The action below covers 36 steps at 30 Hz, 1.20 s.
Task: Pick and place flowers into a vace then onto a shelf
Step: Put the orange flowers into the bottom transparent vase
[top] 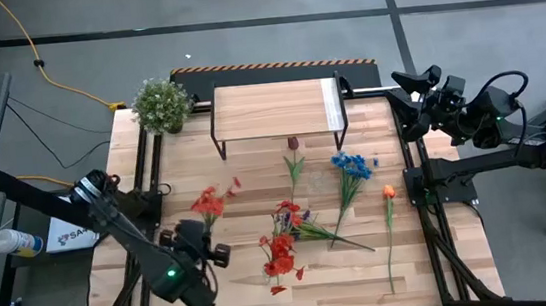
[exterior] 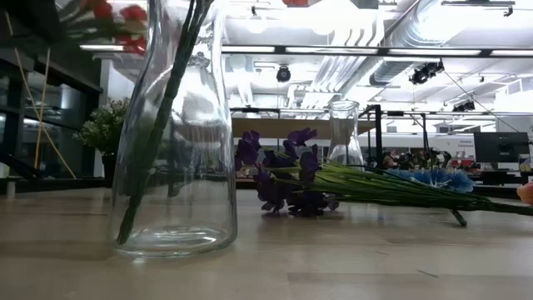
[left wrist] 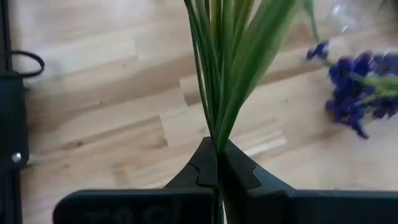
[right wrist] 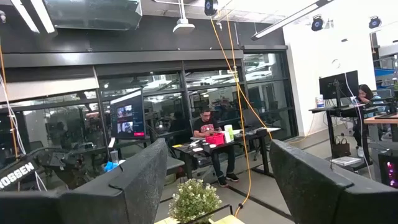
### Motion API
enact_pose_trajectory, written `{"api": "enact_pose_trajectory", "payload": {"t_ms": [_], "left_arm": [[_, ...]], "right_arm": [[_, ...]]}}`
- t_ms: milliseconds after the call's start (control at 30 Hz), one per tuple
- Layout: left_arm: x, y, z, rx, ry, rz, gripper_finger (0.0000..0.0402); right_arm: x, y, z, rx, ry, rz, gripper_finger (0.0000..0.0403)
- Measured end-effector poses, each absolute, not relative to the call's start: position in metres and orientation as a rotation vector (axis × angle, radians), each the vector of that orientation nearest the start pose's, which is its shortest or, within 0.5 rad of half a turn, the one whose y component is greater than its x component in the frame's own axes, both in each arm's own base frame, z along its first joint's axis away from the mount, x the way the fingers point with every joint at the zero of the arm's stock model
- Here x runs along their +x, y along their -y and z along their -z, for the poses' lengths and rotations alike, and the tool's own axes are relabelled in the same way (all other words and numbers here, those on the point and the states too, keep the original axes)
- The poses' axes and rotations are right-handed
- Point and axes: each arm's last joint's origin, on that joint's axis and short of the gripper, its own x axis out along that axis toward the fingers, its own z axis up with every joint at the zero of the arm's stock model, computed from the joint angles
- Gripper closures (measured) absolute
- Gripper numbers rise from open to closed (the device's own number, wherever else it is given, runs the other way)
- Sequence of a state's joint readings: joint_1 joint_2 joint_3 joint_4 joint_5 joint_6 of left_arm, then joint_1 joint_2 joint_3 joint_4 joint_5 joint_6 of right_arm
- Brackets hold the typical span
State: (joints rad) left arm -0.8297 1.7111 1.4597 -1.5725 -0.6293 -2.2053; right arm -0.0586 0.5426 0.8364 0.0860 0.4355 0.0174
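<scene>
A clear glass vase (exterior: 175, 142) stands close to the low camera with a green stem (exterior: 158, 125) slanting inside it and red blooms (exterior: 121, 15) above its mouth. My left gripper (left wrist: 217, 152), near the table's near-left corner (top: 196, 243), is shut on another red flower (top: 207, 201). A second glass vase (exterior: 344, 133) stands farther back. Maroon (top: 293, 156), blue (top: 352, 165), orange (top: 388, 192) and purple (exterior: 283, 171) flowers lie flat on the table. The shelf (top: 279, 107) stands at the far edge. My right gripper (right wrist: 214, 180) is open, raised off the table's far right. My left gripper pinches its red flower's bundle of thin green stems and leaves (left wrist: 219, 134) between its two fingers, which lie across the stems. The vase flower's lower end (exterior: 125, 236) rests on the vase's floor, and its stem leans against the vase's neck.
A bushy potted plant (top: 161, 105) stands at the far left corner beside the shelf. The loose flowers cover the table's middle and right. Black frame rails run along the left (top: 150, 175) and right (top: 426, 198) sides. People sit at desks in the room behind.
</scene>
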Motion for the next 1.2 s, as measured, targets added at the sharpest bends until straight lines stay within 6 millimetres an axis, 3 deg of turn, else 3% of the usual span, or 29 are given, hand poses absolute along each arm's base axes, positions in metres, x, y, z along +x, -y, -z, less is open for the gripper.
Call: {"api": "enact_pose_trajectory", "payload": {"t_ms": [400,567,800,1100,1200], "left_arm": [[0.199,0.206,-0.282,-0.708,-0.443,-0.995,0.0369],[0.198,0.207,-0.295,-0.705,-0.356,-0.921,0.0369],[0.197,0.214,-0.326,-0.629,-0.126,-0.747,0.0369],[0.188,0.228,-0.338,-0.501,0.147,-0.580,0.0369],[0.190,0.234,-0.337,-0.482,0.147,-0.573,0.0369]], "right_arm": [[0.097,0.018,-0.403,0.092,0.382,0.484,0.0132],[0.097,0.018,-0.403,0.092,0.382,0.484,0.0132],[0.097,0.018,-0.403,0.093,0.383,0.484,0.0132],[0.097,0.018,-0.403,0.092,0.382,0.484,0.0132],[0.097,0.018,-0.403,0.093,0.383,0.484,0.0132]]}}
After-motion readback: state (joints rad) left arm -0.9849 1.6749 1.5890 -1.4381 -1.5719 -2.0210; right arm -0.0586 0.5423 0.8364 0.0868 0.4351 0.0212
